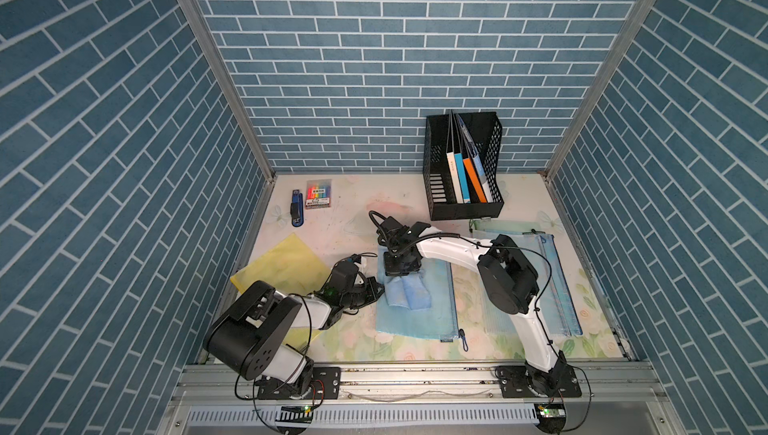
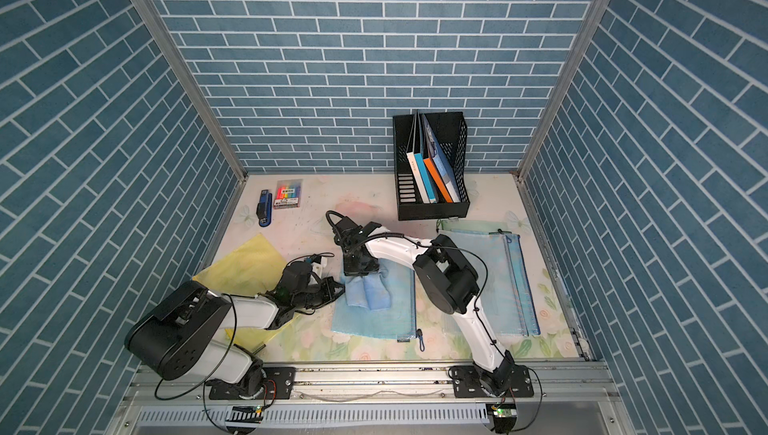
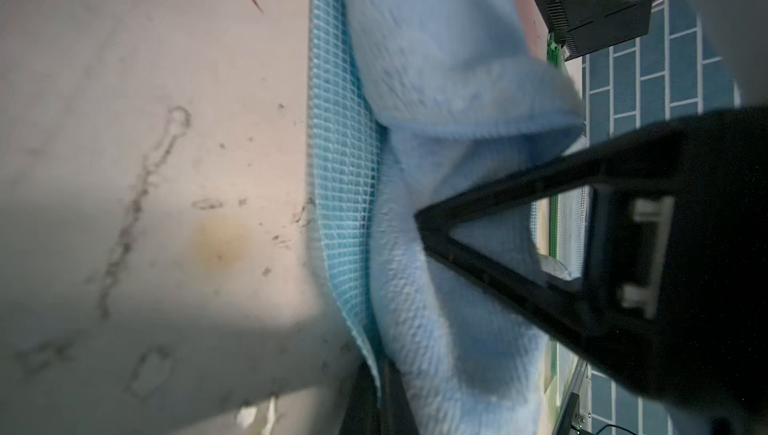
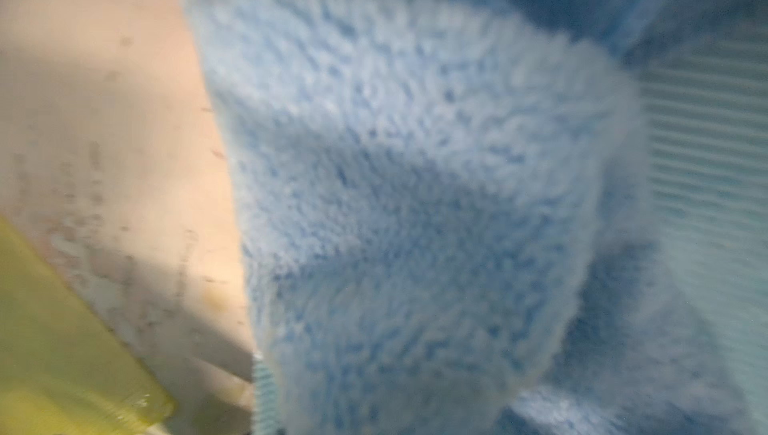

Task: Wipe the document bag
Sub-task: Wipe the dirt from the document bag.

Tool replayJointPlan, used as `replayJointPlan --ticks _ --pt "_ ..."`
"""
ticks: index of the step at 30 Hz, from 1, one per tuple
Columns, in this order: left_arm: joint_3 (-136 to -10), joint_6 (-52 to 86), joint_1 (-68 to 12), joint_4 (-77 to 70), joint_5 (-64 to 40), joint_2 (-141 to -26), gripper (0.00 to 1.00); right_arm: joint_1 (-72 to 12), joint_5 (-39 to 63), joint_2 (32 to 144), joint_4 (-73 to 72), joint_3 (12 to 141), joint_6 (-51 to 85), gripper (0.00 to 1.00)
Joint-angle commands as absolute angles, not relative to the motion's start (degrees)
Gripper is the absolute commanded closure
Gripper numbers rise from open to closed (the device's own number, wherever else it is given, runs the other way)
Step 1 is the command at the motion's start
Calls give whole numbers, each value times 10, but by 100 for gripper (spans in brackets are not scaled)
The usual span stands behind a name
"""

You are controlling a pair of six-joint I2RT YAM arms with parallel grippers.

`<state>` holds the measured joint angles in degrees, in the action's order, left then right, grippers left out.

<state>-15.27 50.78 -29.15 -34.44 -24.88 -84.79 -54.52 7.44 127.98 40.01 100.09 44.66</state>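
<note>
Cloth (image 4: pixel 395 204) (blue, blurred in the right wrist view) lies bunched on the mesh document bag (image 1: pixel 419 316), flat at the middle of the table (image 1: pixel 332 227). Right hand (image 1: pixel 400 273) grips the cloth's far end; left hand (image 1: pixel 379 288), closed, holds the bag's left edge.

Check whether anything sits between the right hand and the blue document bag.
Only the light blue cloth, held in the shut right hand and lying on the document bag near its left edge. It is the wiping tool; nothing else visible intervenes.
</note>
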Motion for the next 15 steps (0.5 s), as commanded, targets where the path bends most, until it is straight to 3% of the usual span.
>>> replayJointPlan --ticks 1,15 --pt "-129 521 -299 -328 -237 -840 100 -545 97 1333 427 1038 446 100" --pt "-86 587 -299 -368 -207 -815 100 -415 -19 1242 480 944 372 100"
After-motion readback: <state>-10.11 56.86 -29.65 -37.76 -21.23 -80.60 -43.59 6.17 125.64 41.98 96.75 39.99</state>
